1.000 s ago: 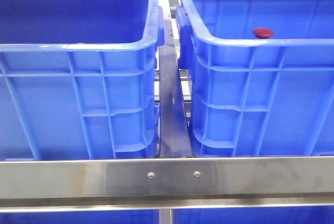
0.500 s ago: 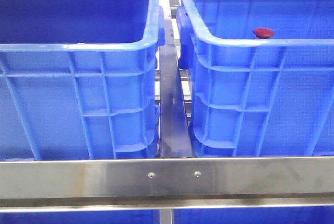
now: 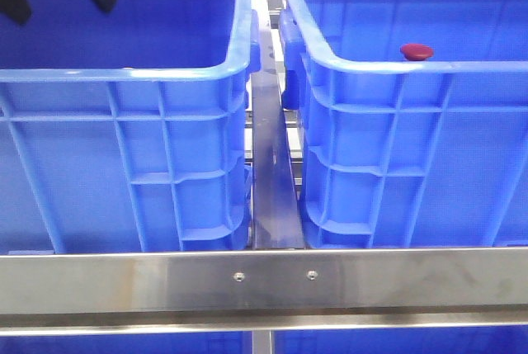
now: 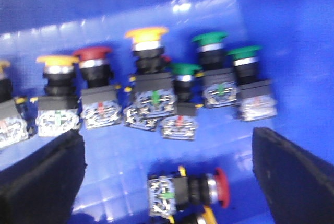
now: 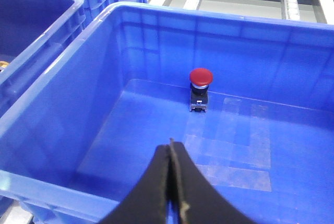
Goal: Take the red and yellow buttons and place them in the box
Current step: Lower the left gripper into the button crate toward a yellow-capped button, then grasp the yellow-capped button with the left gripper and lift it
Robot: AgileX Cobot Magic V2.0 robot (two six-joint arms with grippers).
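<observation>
Green buttons point(image 4: 210, 38), steel rail point(image 3: 264, 281).

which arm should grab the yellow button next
Left. Its tool is open inside the left crate, near the yellow buttons. The right tool is shut and empty over the right crate, which holds only one red button.

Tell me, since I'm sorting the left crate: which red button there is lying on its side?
Both: the red button nearest the left hand, cap pointing sideways, and the other red button in the row.
</observation>
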